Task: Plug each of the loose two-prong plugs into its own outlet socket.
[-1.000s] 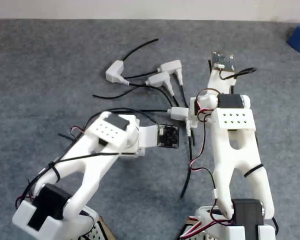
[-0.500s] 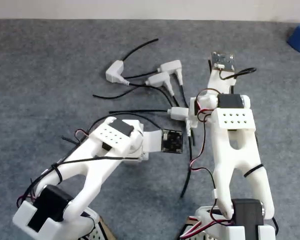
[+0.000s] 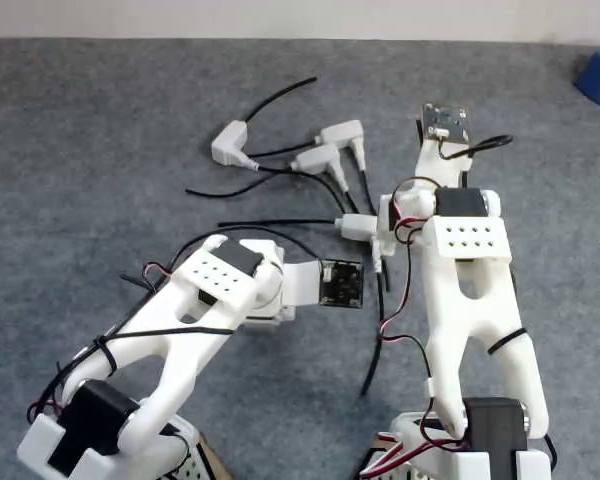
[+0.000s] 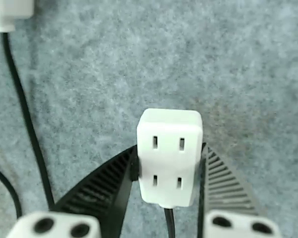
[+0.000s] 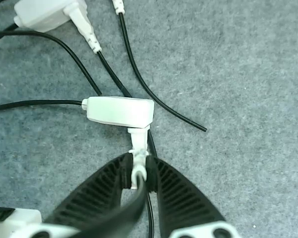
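The left gripper (image 4: 169, 151), clamped on the white four-slot plastic outlet block (image 4: 170, 130), has shifted slightly, well apart from the white flat two-prong plug (image 5: 120, 110), which the right gripper (image 5: 139, 172) pinches by its neck, and the block has nothing inserted.

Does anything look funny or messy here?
A bit messy: the black cords cross over each other on the grey carpet. The right tool pinches a white plug by its thin stem, not its body. The left tool holds the outlet socket squarely.
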Tool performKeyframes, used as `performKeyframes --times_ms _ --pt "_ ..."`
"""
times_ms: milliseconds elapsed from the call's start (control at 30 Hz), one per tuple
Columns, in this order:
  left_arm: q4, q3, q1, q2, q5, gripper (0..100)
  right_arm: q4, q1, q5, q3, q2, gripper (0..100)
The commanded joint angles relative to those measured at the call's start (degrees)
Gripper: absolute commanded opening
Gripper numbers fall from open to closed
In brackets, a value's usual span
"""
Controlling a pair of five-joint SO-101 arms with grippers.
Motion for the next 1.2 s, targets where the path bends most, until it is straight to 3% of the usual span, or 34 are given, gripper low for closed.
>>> performKeyframes --times_ms 0,167,367,667,867,1000,1167 --pt "0.5 -0.3 0.1 -1.8 0.5 24 0.2 0.3 0.4 -2.8 -0.5 0.6" --pt "0.7 -0.3 0.1 -2.2 0.6 39 0.2 0.3 0.4 -2.8 -0.5 0.6" --pt "-1.6 -1.9 -3.0 -2.7 0.4 35 0.3 0.3 -0.5 -2.7 -0.5 0.6" --pt "-6.2 -12.2 -23.9 -1.6 5.0 34 7.9 -8.0 -13.0 -8.6 -3.2 0.6" --pt "-7.4 -13.4 -30.5 -1.5 5.5 34 19.6 -11.2 -12.3 -20.4 -10.7 0.6" --pt "-8.6 -13.1 -34.3 -0.8 10.4 34 15.6 -13.6 -11.6 -13.1 -7.3 0.6" --pt "-8.7 -13.3 -39.1 4.1 10.3 34 10.7 -25.5 -11.6 -7.9 -1.6 0.6"
